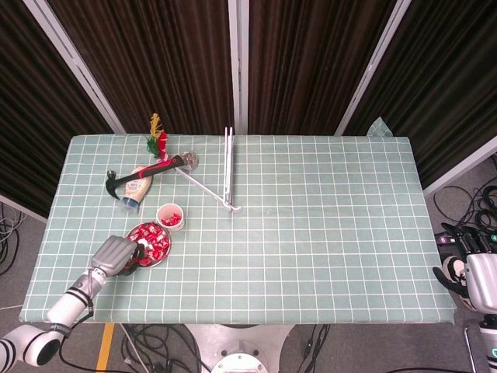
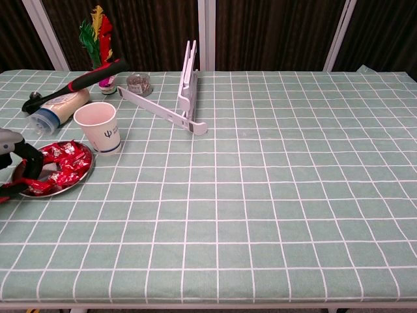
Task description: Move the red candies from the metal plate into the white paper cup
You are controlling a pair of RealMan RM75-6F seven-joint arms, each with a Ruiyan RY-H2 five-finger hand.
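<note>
The metal plate lies near the table's front left, heaped with red candies. Just behind it stands the white paper cup, with a few red candies showing inside in the head view. My left hand hangs over the plate's left rim, its dark fingers reaching down among the candies. Whether they hold one is hidden. A bit of red shows beside the plate under the hand. My right hand hangs off the table's right side, holding nothing.
Behind the cup lie a hammer, a bottle on its side, a feathered toy, a small round tin and a white folding stand.
</note>
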